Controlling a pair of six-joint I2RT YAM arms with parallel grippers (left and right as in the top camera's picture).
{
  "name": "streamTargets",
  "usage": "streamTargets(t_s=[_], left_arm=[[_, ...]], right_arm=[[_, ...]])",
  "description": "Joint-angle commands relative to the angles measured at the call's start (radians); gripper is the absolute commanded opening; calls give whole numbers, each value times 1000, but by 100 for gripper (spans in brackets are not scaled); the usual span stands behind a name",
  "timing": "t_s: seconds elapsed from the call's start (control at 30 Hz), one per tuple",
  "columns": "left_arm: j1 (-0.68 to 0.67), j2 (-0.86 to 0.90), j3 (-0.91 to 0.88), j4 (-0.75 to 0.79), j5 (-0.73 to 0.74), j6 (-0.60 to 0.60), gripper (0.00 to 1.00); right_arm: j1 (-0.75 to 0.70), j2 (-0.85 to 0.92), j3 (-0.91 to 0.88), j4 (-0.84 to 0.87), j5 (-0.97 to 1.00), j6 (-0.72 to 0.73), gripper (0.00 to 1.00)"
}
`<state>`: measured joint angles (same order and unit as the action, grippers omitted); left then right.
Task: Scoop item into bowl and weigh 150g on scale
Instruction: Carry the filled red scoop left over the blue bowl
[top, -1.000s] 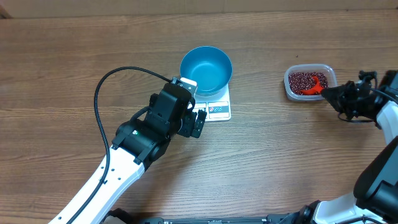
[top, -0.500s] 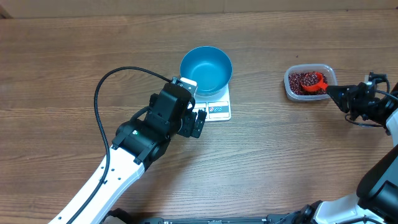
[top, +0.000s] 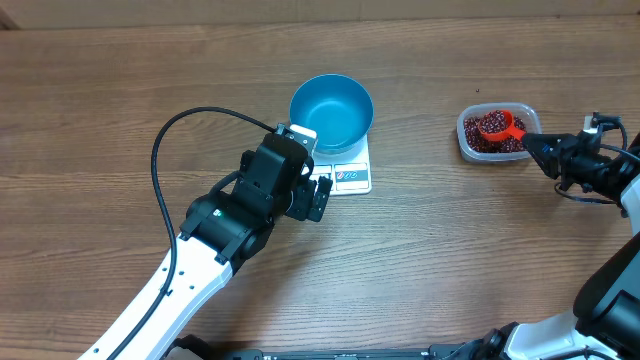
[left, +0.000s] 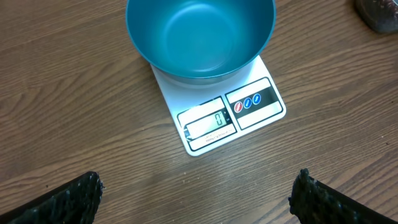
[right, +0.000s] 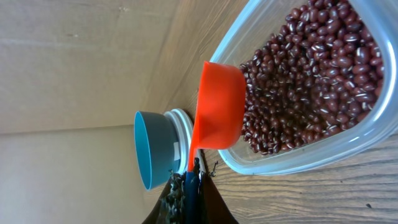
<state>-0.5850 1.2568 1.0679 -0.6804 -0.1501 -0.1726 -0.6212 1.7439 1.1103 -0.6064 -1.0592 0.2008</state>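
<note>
The blue bowl (top: 331, 113) stands on the white scale (top: 352, 179); in the left wrist view the bowl (left: 200, 34) holds nothing and the scale (left: 231, 116) display reads zero. My left gripper (top: 318, 198) hovers open just in front of the scale, its fingers (left: 69, 198) wide apart over bare wood. My right gripper (top: 537, 150) is shut on the handle of an orange scoop (top: 497, 125). The scoop carries dark red beans and sits over the beans (right: 311, 81) in the clear tub (right: 292, 163). In the right wrist view the scoop (right: 217, 106) shows its outside only.
The clear tub (top: 529, 112) sits at the table's right, well apart from the scale. A black cable (top: 170, 135) loops over the table left of my left arm. Bare wood lies between the scale and the tub.
The scoop, which lay low at the tub's near edge, has turned cup-up with beans in it and shifted slightly left over the tub. My left arm has not moved.
</note>
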Motion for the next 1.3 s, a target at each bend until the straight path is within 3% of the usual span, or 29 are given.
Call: streamTargets(t_s=[0.0,0.47,0.67,1.07,1.27], left_arm=[[5,0,-7,3,10,15,100],[5,0,-7,3,10,15,100],[5,0,-7,3,10,15,100],[5,0,-7,3,10,15,100],[5,0,-7,3,10,15,100]], right_arm=[[-3,9,-6,3,-43,-20,3],[8,9,-6,56,-247,-52,3],[76,9,-3,117,-278,-7,4],[365,9,-3,504,-214,330,4],[518,9,-3,644,-106,383,4]])
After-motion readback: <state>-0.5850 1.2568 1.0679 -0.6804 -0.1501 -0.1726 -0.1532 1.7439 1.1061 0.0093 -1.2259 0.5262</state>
